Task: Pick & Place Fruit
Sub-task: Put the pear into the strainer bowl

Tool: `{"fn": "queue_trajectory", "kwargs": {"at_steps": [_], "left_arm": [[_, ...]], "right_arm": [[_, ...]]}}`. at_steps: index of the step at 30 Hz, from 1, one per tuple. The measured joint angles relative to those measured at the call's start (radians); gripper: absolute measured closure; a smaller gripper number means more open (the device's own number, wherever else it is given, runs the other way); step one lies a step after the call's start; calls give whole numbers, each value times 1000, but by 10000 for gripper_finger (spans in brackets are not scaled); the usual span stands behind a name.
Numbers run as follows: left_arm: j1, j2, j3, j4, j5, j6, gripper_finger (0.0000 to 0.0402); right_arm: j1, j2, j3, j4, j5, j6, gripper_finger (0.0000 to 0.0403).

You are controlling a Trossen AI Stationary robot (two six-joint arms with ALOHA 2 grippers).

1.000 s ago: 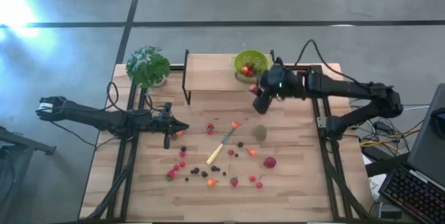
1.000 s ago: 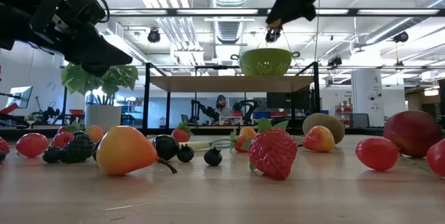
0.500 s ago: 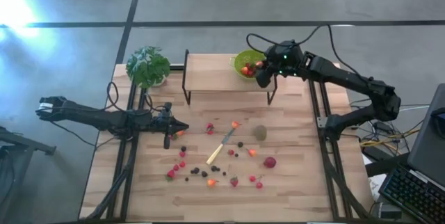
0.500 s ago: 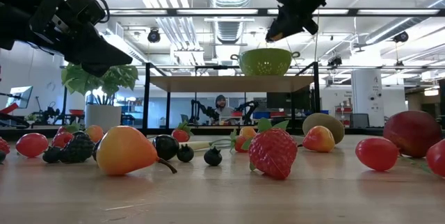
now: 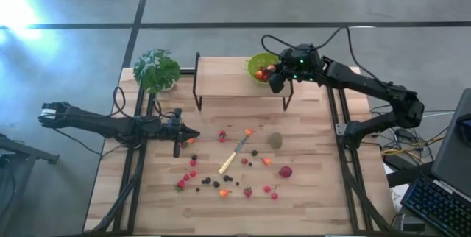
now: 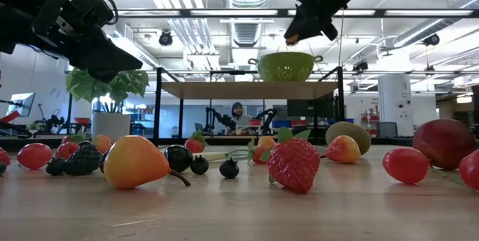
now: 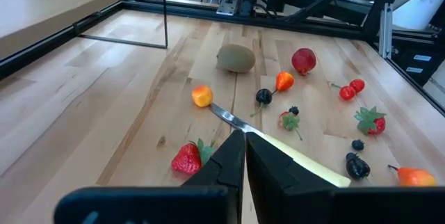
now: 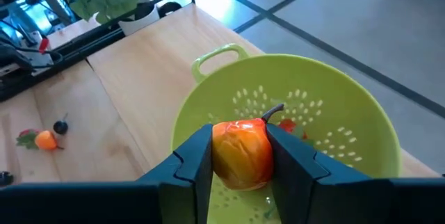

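My right gripper (image 8: 240, 156) is shut on an orange-red fruit (image 8: 240, 140) with a short stem, directly over the green colander (image 8: 327, 106). The high view shows this gripper (image 5: 274, 76) at the colander's (image 5: 259, 62) right rim on the raised wooden shelf (image 5: 228, 81); red fruit lies inside the colander. Several small fruits (image 5: 221, 182), mostly red, some dark, and a brown-green kiwi (image 5: 275, 140) lie on the table. My left gripper (image 5: 193, 138) hangs shut above the table at the left, touching nothing; its wrist view shows the knife beyond its fingertips. My right gripper pinches the orange-red fruit by its two sides (image 8: 217, 156) between its two fingers (image 8: 197, 160). The fingers slant down toward the colander. The fruit is lifted clear, stem end up, above the colander's hollow.
A pale-handled knife (image 5: 233, 157) lies among the fruit at mid-table. A leafy potted plant (image 5: 156, 69) stands at the far left corner. The shelf's black frame legs (image 5: 197, 93) stand on the table. A dark red larger fruit (image 5: 285, 171) lies near the right.
My right gripper has carried the orange-red fruit from over the shelf's near edge toward the table's far edge, stopping over the colander, and has rolled a little. For the last half second it has barely moved.
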State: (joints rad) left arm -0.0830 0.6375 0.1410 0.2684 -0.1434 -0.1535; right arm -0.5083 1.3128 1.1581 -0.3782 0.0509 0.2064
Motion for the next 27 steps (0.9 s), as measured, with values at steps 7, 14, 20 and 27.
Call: {"fn": "queue_trajectory", "kwargs": {"at_steps": [7,14,20,27], "left_arm": [[0,0,0,0,0,0,381],[0,0,0,0,0,0,381],[0,0,0,-1,0,0,381],[0,0,0,-1,0,0,381]], "right_arm": [[-12,0,-48,71,0,0,282],[-31,0,-82,68,51,-4,295],[-39,0,-87,67,57,-4,282],[-41,0,-89,35,58,-7,290]]}}
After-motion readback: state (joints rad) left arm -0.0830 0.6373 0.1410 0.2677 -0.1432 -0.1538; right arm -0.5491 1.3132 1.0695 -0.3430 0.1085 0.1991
